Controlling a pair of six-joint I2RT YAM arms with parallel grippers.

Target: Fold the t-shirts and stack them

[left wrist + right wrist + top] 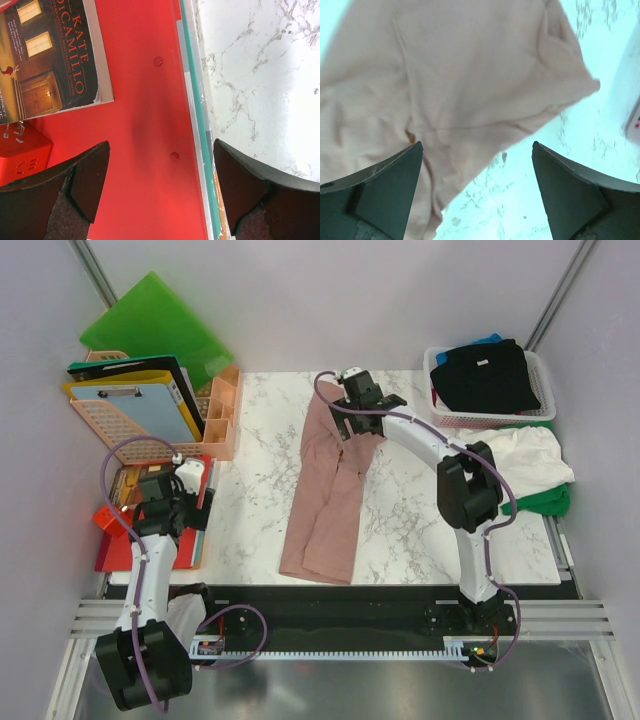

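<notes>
**Item:** pink t-shirt (325, 500). Soft dusty-pink cloth, doubled lengthwise into a long narrow strip. It lies at the centre of the marble table (250, 500), running from 12 o'clock to 6 o'clock, with its far end rumpled.

**Handling (judged):** Light and limp, with no stiffness. It is likely to sag when lifted and to slide on the smooth top. Not fragile. Best pinched through all layers at an end corner, so the fold does not spring open.

**Attending claw:** right gripper (477, 150). It hovers over the strip's 12 o'clock end with jaws spread wide and nothing between them, the cloth lying below.

**Other stock:**
- black t-shirt (490, 375), in the basket (545, 415) at 1 o'clock
- white t-shirt (525, 455) and green t-shirt (540, 502), heaped at 3 o'clock beside the table edge

**Idle claw:** left gripper (161, 145). It sits at 9 o'clock with jaws wide and empty, above a red folder (145, 125) carrying a book (50, 55).
</notes>
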